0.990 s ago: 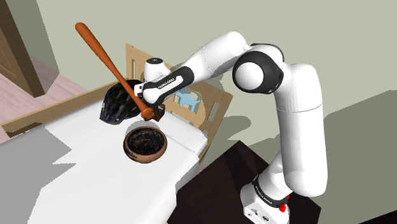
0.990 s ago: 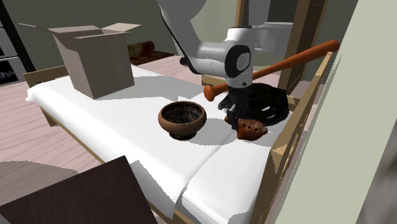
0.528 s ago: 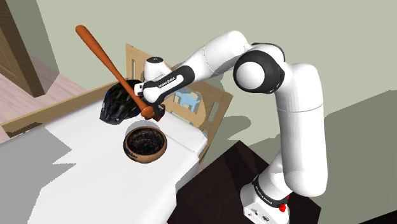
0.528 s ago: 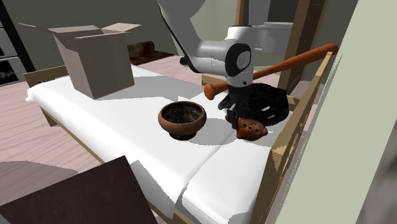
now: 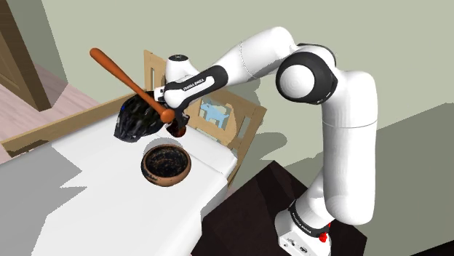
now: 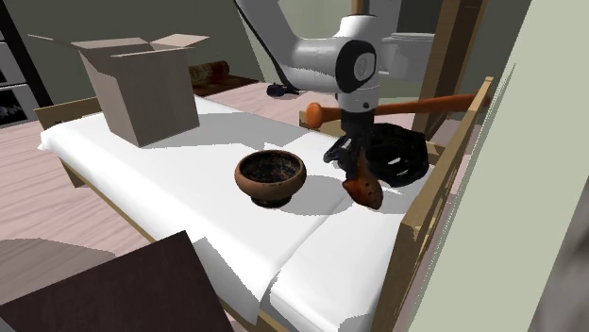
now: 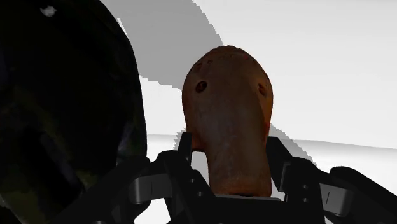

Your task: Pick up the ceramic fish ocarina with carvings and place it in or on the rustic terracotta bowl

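The brown fish ocarina [image 6: 366,188] hangs nose-down just above the white bed surface [image 6: 189,189], clasped at its upper end by my gripper [image 6: 355,162]. In the wrist view the ocarina [image 7: 229,121] sits between both black fingers [image 7: 185,150], so my gripper [image 7: 230,167] is shut on it. The dark-rimmed terracotta bowl [image 6: 270,176] stands upright on the sheet, a short way towards the second exterior view's left of the ocarina. In the shoulder view my gripper [image 5: 178,128] hovers just beyond the bowl [image 5: 166,164].
A black helmet-like object [image 6: 398,156] lies right behind the gripper, close beside the ocarina [image 7: 63,108]. A wooden bat [image 5: 127,81] slants across the hand. An open cardboard box [image 6: 142,85] stands at the bed's far end. A wooden bed frame [image 6: 429,203] borders the edge.
The gripper has risen with the ocarina, which has left the sheet and now hangs tilted downward. The bat's knob end went up with the hand, and the bat lies flatter.
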Motion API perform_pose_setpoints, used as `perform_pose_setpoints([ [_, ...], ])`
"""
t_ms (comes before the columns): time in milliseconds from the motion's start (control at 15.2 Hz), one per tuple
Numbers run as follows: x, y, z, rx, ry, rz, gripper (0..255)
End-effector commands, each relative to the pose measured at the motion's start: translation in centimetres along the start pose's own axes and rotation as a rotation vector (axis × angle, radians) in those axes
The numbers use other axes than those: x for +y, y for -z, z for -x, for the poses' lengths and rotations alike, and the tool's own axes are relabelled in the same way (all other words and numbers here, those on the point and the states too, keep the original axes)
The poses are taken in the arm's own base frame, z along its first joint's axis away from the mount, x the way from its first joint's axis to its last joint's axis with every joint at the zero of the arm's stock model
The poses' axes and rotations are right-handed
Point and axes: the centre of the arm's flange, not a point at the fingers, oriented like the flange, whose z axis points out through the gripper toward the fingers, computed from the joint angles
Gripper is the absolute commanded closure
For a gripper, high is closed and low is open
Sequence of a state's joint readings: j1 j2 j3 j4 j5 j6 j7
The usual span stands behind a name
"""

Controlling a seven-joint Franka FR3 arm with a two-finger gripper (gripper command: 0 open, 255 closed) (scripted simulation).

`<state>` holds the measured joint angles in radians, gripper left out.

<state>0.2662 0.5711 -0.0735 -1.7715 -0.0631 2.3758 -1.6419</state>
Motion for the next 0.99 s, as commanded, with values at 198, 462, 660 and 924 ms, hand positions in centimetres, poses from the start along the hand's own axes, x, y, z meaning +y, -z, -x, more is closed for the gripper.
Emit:
perform_pose_setpoints([
  [198,-0.1,2.2,0.1,0.001,0.004,-0.008,255],
  [462,0.0,4.3,0.2,0.001,0.004,-0.008,255],
  [660,0.0,5.9,0.4,0.001,0.004,-0.008,255],
  [924,0.1,8.0,0.6,0.001,0.004,-0.008,255],
])
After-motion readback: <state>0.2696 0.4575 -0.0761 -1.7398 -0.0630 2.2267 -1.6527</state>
